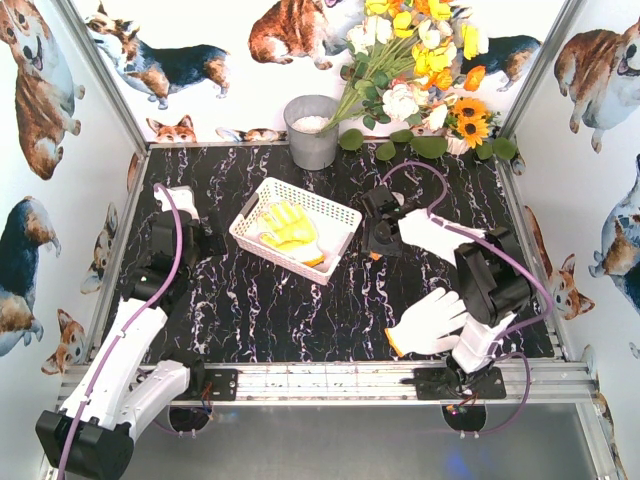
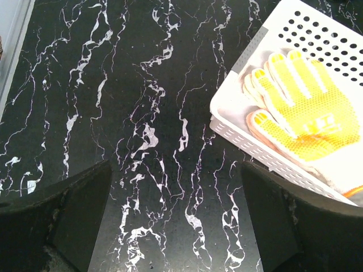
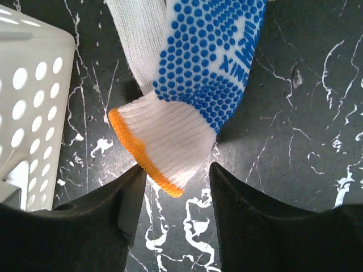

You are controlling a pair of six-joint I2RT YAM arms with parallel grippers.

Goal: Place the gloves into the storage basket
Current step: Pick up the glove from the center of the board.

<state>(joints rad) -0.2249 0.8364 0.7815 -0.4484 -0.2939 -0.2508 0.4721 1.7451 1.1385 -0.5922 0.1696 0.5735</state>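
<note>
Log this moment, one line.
left gripper: open, empty, beside basket; right gripper: jaws on blue-dotted glove cuff; yellow glove: in basket; white glove: on table

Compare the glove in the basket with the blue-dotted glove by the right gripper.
The yellow glove has a yellow-dotted palm; the blue-dotted glove has blue dots. The yellow glove lies in the storage basket; the blue-dotted glove is outside it, cuff between the fingers of the right gripper. Both are white knit with orange cuff edges.

Three gloves: one yellow-palmed glove in the one white basket; two on the counter, a white glove at two o'clock, another white glove at five. One grey bucket.
</note>
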